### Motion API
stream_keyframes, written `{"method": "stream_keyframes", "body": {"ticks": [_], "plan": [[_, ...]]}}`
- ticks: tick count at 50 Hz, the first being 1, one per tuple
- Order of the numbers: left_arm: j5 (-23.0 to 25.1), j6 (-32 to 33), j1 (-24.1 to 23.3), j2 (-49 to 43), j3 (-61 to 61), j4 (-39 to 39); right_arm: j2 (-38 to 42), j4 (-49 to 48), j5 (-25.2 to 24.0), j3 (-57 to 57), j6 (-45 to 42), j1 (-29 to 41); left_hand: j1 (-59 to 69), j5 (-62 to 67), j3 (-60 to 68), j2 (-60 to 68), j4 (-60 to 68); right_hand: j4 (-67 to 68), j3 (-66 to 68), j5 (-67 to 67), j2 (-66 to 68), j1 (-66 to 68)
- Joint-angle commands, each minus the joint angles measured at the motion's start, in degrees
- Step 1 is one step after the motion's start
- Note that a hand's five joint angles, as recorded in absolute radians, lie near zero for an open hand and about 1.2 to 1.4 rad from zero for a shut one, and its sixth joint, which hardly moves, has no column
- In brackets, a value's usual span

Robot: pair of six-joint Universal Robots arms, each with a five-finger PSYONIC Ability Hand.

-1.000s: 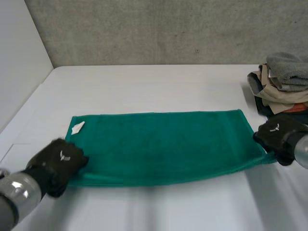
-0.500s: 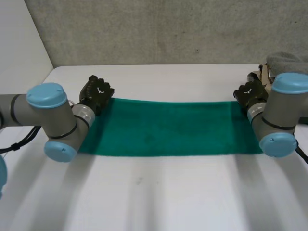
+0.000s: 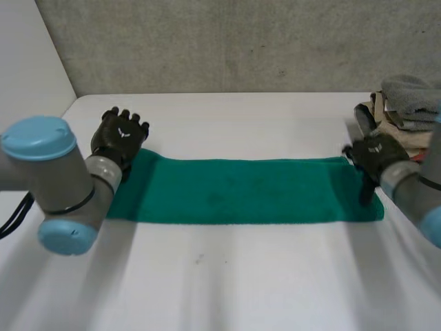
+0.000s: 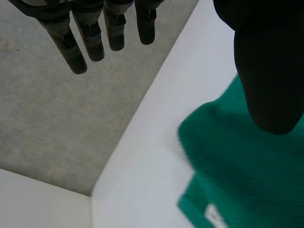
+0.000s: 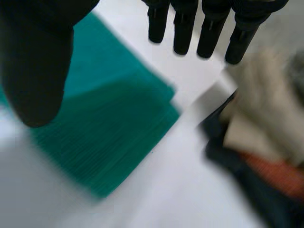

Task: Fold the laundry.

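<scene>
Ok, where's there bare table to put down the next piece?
Widest: the white table on the near side of the folded green towel. Another bare strip: between the towel's far edge and the grey wall. Crowded at the right end, by the right hand and the heap of clothes.

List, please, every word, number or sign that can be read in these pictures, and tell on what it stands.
There are no readable words or numbers.
Left hand: a small white emblem on its back, with no letters to read.
Right hand: the same kind of white emblem, too small to read.
Towel: a white patch near its corner, perhaps a tag, too blurred to read.
</scene>
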Motion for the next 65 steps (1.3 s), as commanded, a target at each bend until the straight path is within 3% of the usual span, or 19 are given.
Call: {"method": "stream_keyframes", "body": {"ticks": [1,10,12,13,14,21,30,39,43,48,53,59,65], "plan": [[4.7,-5.0,1.5,5.1,-8.3,0.6,-1.5,3.8,-9.3,7.8,2.9,-6.7,-0.8,-2.9,-2.1,-1.9,-1.5,11.7,11.7,11.3,11.4,12.3],[4.8,-5.7,2.1,5.1,-9.4,0.9,1.1,-4.8,-10.9,9.8,3.0,-8.1,-0.8,-2.9,-2.1,-1.9,-1.5,22.1,22.1,21.7,21.8,22.7],[4.8,-5.7,2.0,5.1,-9.5,0.9,2.7,-7.3,-10.8,9.6,2.8,-8.1,-0.8,-2.9,-2.1,-1.9,-1.5,43.0,43.0,42.7,42.7,43.6],[4.8,-5.7,2.0,5.2,-9.6,0.9,2.9,-8.0,-10.7,9.5,2.7,-8.1,-0.8,-2.9,-2.1,-1.9,-1.5,60.8,60.8,60.4,60.5,61.4],[4.8,-5.7,1.9,5.2,-9.6,0.9,2.9,-8.6,-10.4,9.5,2.5,-8.1,-0.8,-2.9,-2.1,-1.9,-1.5,64.0,64.1,63.7,63.8,64.7],[4.8,-5.7,1.9,7.1,-10.1,0.8,2.0,-11.4,-5.7,9.7,1.6,-10.9,-0.8,-2.9,-2.1,-1.9,-1.5,64.1,64.1,63.7,63.8,64.7],[4.9,-5.9,2.5,11.0,-11.7,0.8,-1.8,-10.1,-7.2,11.1,-9.7,-22.0,-0.8,-2.9,-2.1,-1.9,-1.5,64.1,64.1,63.7,63.8,64.7],[4.9,-6.5,2.6,13.6,-14.3,0.8,-4.5,-9.6,-7.5,8.6,-12.7,-22.0,-0.8,-2.9,-2.1,-1.9,-1.5,64.1,64.1,63.7,63.8,64.7],[5.0,-8.4,3.2,15.2,-15.1,0.8,-6.4,-10.6,-8.5,7.5,-12.3,-17.6,-0.8,-2.9,-2.1,-1.9,-1.5,64.1,64.1,63.7,63.8,64.7],[5.3,-10.8,4.4,17.3,-15.6,0.7,-8.5,-16.7,-10.9,4.2,-13.1,1.0,-0.8,-2.9,-2.1,-1.9,-1.5,64.1,64.1,63.7,63.8,64.7],[6.1,-12.3,5.7,19.3,-16.3,0.6,-6.8,-23.2,-12.8,1.8,-13.0,13.5,-0.8,-2.9,-2.1,-1.9,-1.5,64.1,64.1,63.7,63.8,64.7],[6.2,-12.3,6.1,20.2,-18.7,0.7,5.6,-27.0,-18.1,-5.6,-13.2,29.5,-0.8,-2.9,-2.1,-1.9,-1.5,64.1,64.1,63.7,63.8,64.7],[6.3,-12.3,6.1,20.2,-20.3,0.8,16.6,-26.0,-20.9,-10.4,-15.2,36.4,-0.8,-2.9,-2.1,-1.9,-1.5,64.1,64.1,63.7,63.8,64.7]]}}
